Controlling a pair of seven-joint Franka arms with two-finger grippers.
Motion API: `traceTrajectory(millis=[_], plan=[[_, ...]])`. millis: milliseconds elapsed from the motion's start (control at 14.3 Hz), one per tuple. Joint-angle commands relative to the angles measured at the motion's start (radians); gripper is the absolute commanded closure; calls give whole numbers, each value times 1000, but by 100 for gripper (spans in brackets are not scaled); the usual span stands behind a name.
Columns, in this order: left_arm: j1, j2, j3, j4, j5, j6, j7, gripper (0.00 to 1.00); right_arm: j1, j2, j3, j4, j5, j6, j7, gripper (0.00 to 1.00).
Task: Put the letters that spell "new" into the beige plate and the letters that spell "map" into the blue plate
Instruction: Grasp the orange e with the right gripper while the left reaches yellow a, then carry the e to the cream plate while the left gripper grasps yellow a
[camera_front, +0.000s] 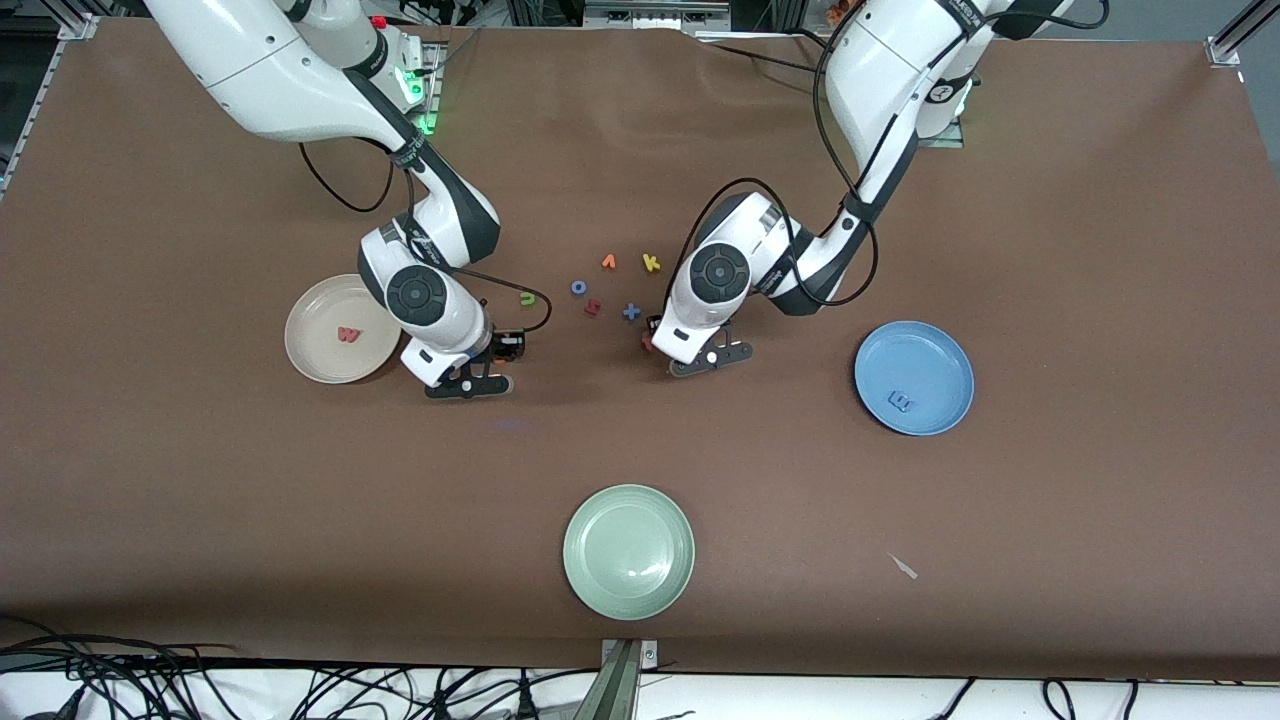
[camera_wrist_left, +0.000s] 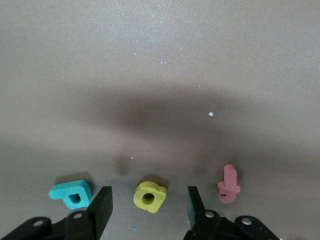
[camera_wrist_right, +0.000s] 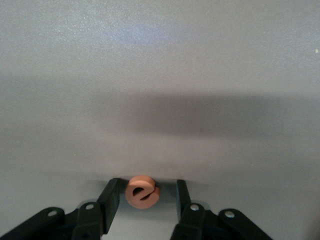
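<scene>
The beige plate (camera_front: 305, 345) holds the red-pink w (camera_front: 348, 335). Beside it my right gripper (camera_front: 468, 385) (camera_wrist_right: 147, 184) is down at the table, open around the orange e (camera_wrist_right: 142, 191); one finger (camera_wrist_right: 111, 197) is close against the e and a gap shows at the other. The green n (camera_front: 527, 297) lies on the table by this arm. My left gripper (camera_front: 710, 360) (camera_wrist_left: 149, 195) is open and low around the yellow a (camera_wrist_left: 149, 196), with gaps on both sides. The teal p (camera_wrist_left: 71, 192) lies just outside one finger. The blue plate (camera_front: 930, 360) holds the blue m (camera_front: 900, 402).
A pinkish-red letter (camera_wrist_left: 228, 185) lies just outside the left gripper's other finger. Loose between the arms are a blue o (camera_front: 578, 287), an orange v (camera_front: 608, 262), a yellow k (camera_front: 651, 263), a blue x (camera_front: 631, 312) and a dark red letter (camera_front: 593, 308). A pale green plate (camera_front: 628, 551) sits near the front edge.
</scene>
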Motion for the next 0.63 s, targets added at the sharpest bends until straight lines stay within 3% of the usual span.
traceTrajectory(millis=[0,420,560], plan=[[-11,-1,10,-16,9,39,-6,32,8,20,0,22,-17,6,13,62],[-8,-10,8,-48,9,38,-6,32,8,17,0,23,-17,4,-4,85],[-10,-12,8,-49,9,38,-6,33,-3,2,-1,55,-17,-60,-29,90]])
